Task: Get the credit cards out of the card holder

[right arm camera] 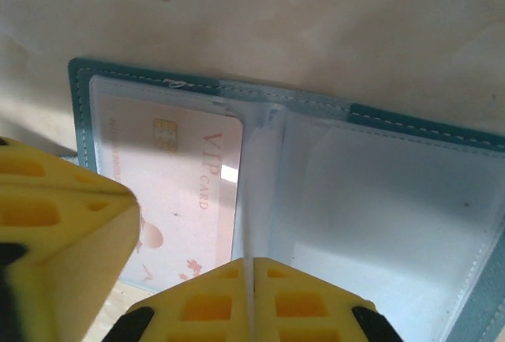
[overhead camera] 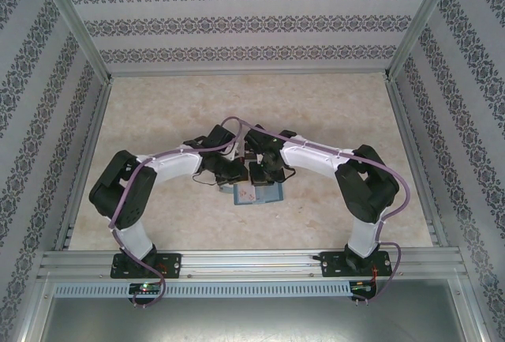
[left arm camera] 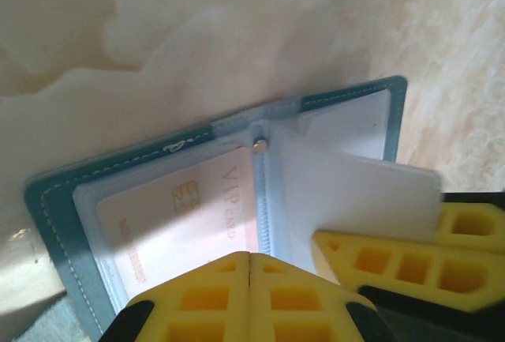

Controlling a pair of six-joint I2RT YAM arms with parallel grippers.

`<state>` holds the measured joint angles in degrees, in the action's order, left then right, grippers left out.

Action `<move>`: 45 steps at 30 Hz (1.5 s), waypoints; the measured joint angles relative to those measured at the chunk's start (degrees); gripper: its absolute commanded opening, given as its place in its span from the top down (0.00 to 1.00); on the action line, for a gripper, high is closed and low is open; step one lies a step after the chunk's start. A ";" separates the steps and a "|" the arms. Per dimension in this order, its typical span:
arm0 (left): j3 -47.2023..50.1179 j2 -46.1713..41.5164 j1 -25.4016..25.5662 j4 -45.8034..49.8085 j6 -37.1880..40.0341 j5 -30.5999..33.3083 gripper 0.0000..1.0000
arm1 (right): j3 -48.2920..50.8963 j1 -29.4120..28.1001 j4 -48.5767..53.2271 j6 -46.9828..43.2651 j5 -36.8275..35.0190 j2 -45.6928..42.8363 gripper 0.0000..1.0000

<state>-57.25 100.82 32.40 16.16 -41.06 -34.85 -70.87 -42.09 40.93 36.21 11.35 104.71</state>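
The teal card holder lies open on the table under both grippers, its rim around clear inner sleeves. A pale credit card with reddish "VIP CARD" print and a chip sits in the left half's sleeve. My left gripper is shut with nothing between its fingers, its tips on that half near the spine. My right gripper is shut on a whitish inner sleeve leaf, which stands up from the spine.
The holder rests on a beige marbled tabletop, walled by patterned panels with a metal rail along the near edge. Both arms bend inward, so the two grippers sit very close together; the left gripper's yellow finger shows in the right wrist view.
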 measured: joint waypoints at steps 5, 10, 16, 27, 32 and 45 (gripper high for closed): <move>0.09 3.63 0.17 -0.20 0.00 -1.14 1.00 | 0.13 0.37 2.10 -0.48 -3.41 -0.76 0.83; 0.09 3.56 0.22 -0.33 0.00 -1.16 1.00 | 0.13 0.94 4.52 -0.94 -6.71 -2.49 0.81; 0.09 3.56 0.22 -0.31 0.02 -1.14 1.00 | 0.81 1.49 6.10 -1.99 -9.86 -2.67 0.78; -1.29 3.41 0.81 0.59 -0.04 -1.16 1.00 | 2.32 1.55 7.08 -2.58 -12.90 -2.56 0.62; -4.92 3.50 2.89 1.53 -0.02 -1.18 1.00 | 5.18 3.34 5.73 -2.54 -12.07 -3.37 0.62; -11.06 9.88 6.05 3.61 0.00 -1.16 1.00 | 9.57 5.99 1.64 -2.08 -7.98 -5.68 0.63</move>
<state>-68.31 110.69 38.46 19.77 -41.06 -36.01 -61.30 -36.10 42.57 34.13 3.38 99.02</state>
